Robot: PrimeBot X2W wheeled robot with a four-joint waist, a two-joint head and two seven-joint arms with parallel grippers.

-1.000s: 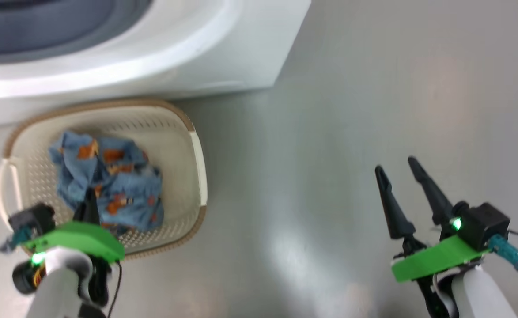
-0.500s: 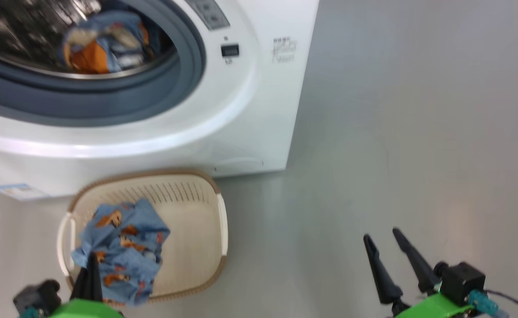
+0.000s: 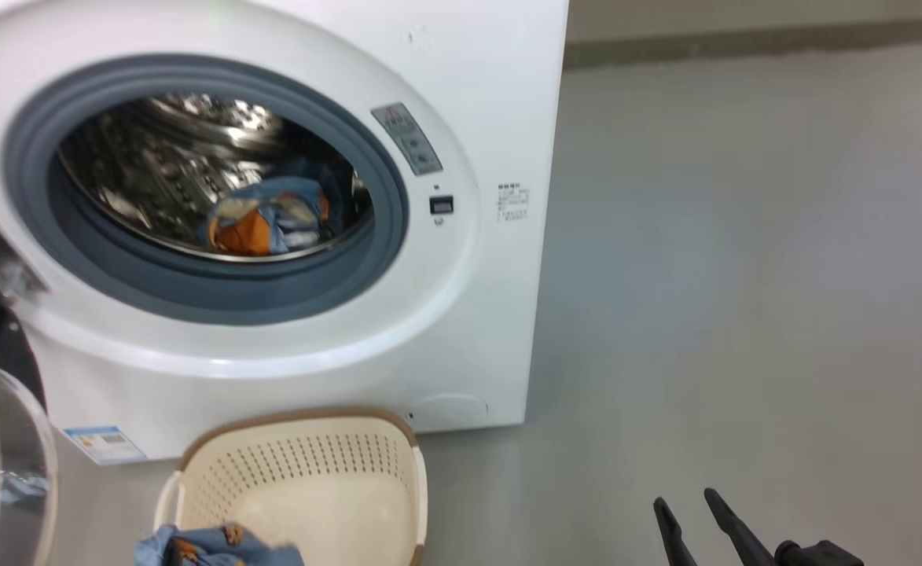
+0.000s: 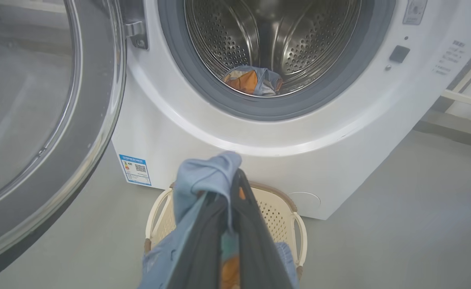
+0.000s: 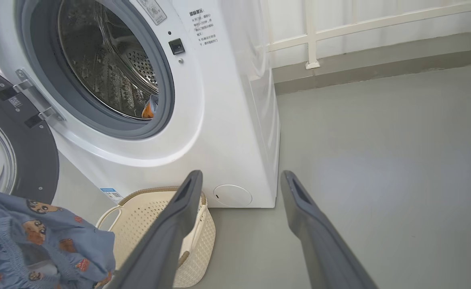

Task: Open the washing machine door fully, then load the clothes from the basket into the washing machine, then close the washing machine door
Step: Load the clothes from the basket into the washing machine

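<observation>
Left gripper [image 4: 235, 178]: its fingers were pinched together on a blue garment [image 4: 203, 176], which draped over the tips and hung down either side of them.
Right gripper [image 5: 241, 176]: its fingers were spread apart with nothing between them, and bare floor [image 5: 380, 160] lay beyond the tips.
Basket [image 4: 277, 216]: it sat on the floor directly under the left fingers, against the machine's foot. In the right wrist view it was partly behind that gripper's left-hand finger.
Washing machine [image 4: 259, 132]: it stood ahead of the left fingertips with its mouth uncovered.
Second garment [image 4: 253, 80]: it lay at the bottom of the drum [image 4: 299, 40], well beyond the left fingertips.
Door [image 4: 94, 120]: it was swung wide open, off to the left of the left fingers.
Label sticker [image 4: 135, 169]: it was on the machine's lower corner, left of the left fingertips.
</observation>
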